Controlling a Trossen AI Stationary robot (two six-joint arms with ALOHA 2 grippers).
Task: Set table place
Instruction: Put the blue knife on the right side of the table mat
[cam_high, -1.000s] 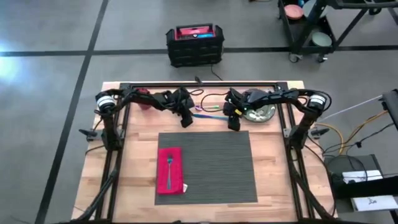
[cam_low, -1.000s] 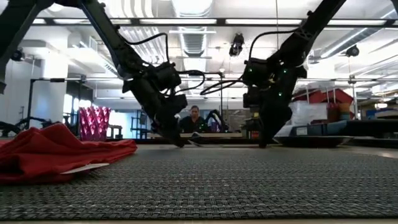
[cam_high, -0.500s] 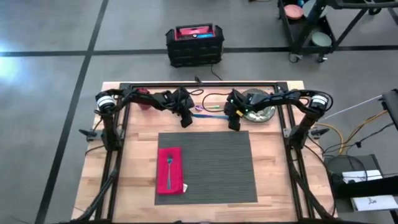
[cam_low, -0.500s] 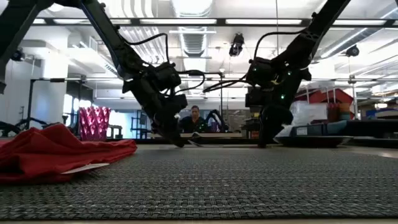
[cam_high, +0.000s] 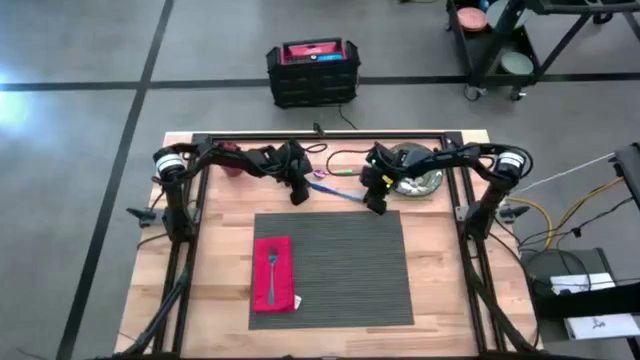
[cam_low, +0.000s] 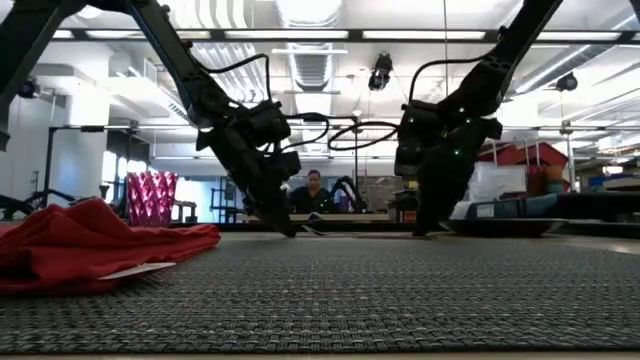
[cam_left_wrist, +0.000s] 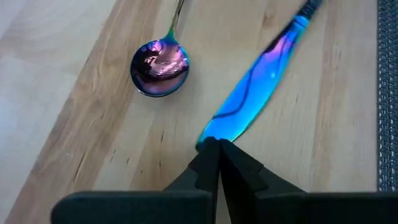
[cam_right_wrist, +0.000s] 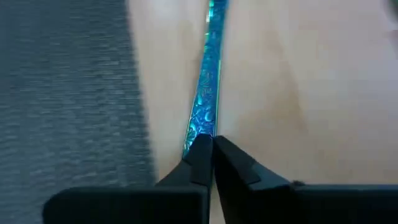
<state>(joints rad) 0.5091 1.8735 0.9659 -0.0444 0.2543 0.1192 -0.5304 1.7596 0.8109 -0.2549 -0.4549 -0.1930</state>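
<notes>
Knife held at both ends, just behind the placemat

Left gripper (cam_left_wrist: 217, 144) pinches the iridescent knife (cam_left_wrist: 258, 90) by its blade tip, right gripper (cam_right_wrist: 208, 142) its handle; its long axis runs slantwise over the counter (cam_high: 215, 260), placemat (cam_high: 345, 265) nearest the right jaws.

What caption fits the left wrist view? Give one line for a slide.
Left claw shut on the iridescent knife blade tip, spoon lying beside it on the wooden table.

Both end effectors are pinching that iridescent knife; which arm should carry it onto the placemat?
Right, probably. The right end effector grips the knife by its handle end, beside the placemat edge. The left end effector pinches the blade tip.
</notes>
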